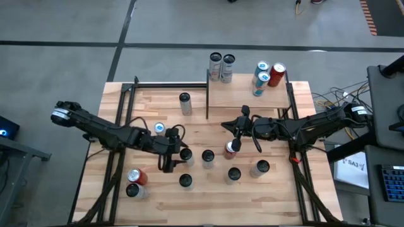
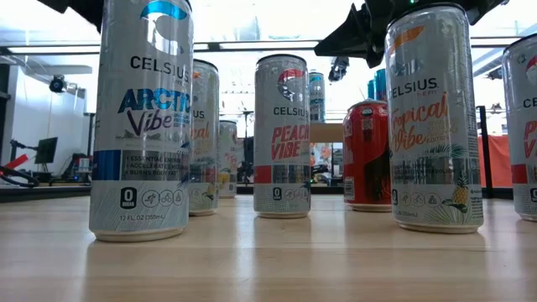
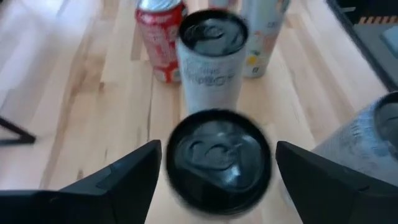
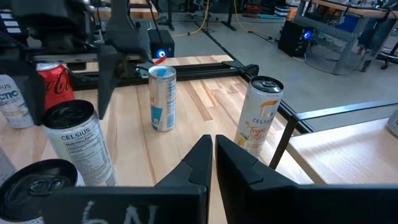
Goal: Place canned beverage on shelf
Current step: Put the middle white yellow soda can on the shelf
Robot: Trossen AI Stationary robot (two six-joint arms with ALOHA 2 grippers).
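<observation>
The can [image 1: 185, 156] the left arm is working toward stands upright on the desk [image 1: 208, 202], its long axis vertical, in the cluster of cans a little left of the desk's middle. In the left wrist view its dark lid [image 3: 217, 155] sits squarely between the two fingers, with bare gaps on both sides, so nothing is gripped yet. The left end effector [image 1: 170, 151] stands wide apart and empty; in the overhead view it is just beside the can, which lies at about 3 o'clock from it. I judge the coming move to be a closing of the fingers around the can's body, and the gap looks wide enough.

Another can [image 3: 213, 59] stands just beyond the first, and a red can [image 3: 160, 37] further out, both close enough to be bumped on the lift.

The shelf [image 1: 247, 93] lies at about 1 o'clock from the can, well apart, at the desk's far edge, with five cans along its back.

The right end effector [image 1: 235, 140] is nearer the shelf. Its fingers are pressed together on nothing, hanging over a red can [image 1: 231, 150] near the middle.
</observation>
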